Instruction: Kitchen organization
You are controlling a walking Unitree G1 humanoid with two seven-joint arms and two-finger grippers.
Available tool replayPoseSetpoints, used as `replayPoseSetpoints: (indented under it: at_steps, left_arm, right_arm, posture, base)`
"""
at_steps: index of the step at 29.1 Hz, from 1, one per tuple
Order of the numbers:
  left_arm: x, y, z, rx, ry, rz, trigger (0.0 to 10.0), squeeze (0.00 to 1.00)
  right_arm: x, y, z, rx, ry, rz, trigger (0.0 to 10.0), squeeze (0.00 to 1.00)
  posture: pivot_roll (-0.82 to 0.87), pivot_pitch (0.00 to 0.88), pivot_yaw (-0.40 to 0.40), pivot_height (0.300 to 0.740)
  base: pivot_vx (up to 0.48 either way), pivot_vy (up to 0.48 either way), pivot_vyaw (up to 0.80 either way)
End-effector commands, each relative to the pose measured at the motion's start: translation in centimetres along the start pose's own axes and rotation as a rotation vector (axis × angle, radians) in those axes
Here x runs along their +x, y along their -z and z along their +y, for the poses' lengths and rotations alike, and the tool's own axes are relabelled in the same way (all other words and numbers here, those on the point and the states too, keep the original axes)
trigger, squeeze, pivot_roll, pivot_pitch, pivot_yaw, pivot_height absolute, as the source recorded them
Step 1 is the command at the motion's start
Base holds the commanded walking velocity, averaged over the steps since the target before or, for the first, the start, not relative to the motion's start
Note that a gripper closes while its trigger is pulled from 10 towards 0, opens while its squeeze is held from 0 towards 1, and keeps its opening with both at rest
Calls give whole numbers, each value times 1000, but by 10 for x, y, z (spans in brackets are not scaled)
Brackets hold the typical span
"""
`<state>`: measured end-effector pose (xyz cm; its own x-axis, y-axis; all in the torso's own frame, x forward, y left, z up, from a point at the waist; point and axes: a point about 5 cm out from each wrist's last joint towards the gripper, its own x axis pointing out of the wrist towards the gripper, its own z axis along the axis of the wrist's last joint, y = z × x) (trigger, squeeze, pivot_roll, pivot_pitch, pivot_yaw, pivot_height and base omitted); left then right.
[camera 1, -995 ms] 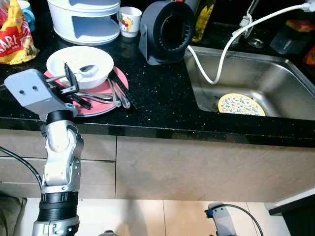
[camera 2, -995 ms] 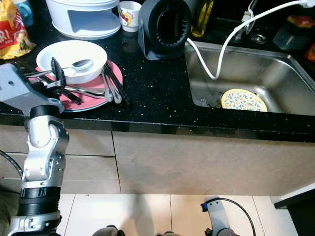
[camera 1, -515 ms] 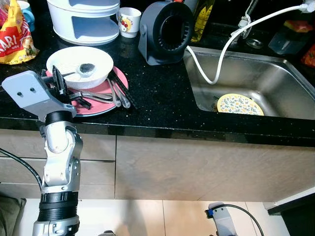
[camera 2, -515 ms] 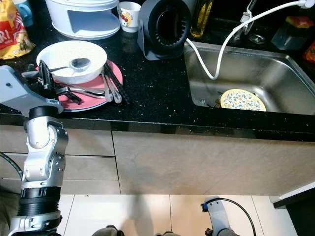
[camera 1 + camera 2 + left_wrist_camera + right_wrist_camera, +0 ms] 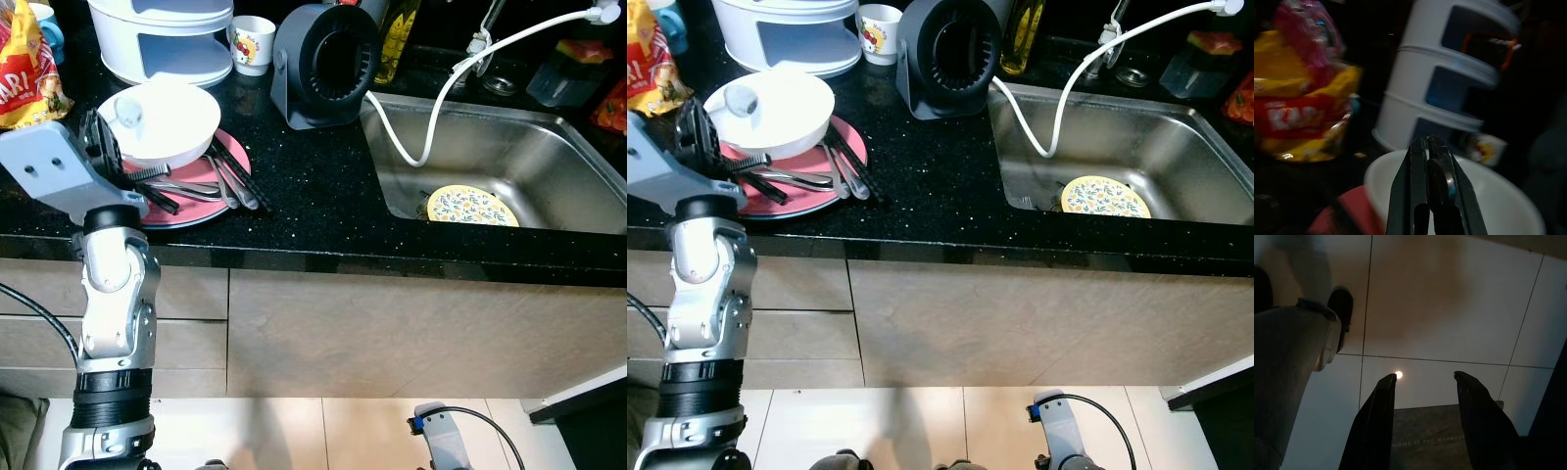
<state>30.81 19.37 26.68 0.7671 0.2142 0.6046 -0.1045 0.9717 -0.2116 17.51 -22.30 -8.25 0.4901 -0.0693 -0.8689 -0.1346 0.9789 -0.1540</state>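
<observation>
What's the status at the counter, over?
Left gripper shut on spoon, lifted above white bowl. Right gripper open, hanging idle. More cutlery on pink plate.

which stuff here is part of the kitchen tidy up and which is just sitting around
In the job: left end effector, shut on the spoon over the white bowl; pink plate; cutlery on it; patterned plate in the sink.

Lying about: snack bag, mug, white container, black appliance.

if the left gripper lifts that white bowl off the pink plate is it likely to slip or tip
Probably somewhat slippery: the white bowl looks smooth and glazed. Held at one rim by the left gripper, it would likely tilt. It rests on the pink plate among loose cutlery, which may shift or clatter.
</observation>
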Motion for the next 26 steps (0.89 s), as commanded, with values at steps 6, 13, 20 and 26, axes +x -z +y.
replayPoseSetpoints:
  at_steps: [6, 13, 20, 26]
  left_arm:
    - [9, -24, -21, -76, 142, -68, 0, 0]
    - [10, -39, -43, -205, 315, -71, 0, 0]
    - [2, -40, -60, -283, 518, -7, 4549, 0]
    - [-13, -33, -73, -328, 682, 73, 10000, 0]
  right_arm:
    - [0, 0, -2, 69, 11, -15, 10000, 0]
    - [-2, -42, 4, 336, -262, -235, 10000, 0]
    - [-11, -58, 10, 338, -597, -327, 10000, 0]
    - [-34, -76, 16, 281, -1115, -422, 10000, 0]
  posture:
    - [130, 103, -114, 740]
    - [126, 104, -108, 740]
    - [109, 104, -96, 740]
    - [104, 104, -90, 740]
  base:
    - [0, 0, 0]
    - [0, 0, 0]
    - [0, 0, 0]
    - [0, 0, 0]
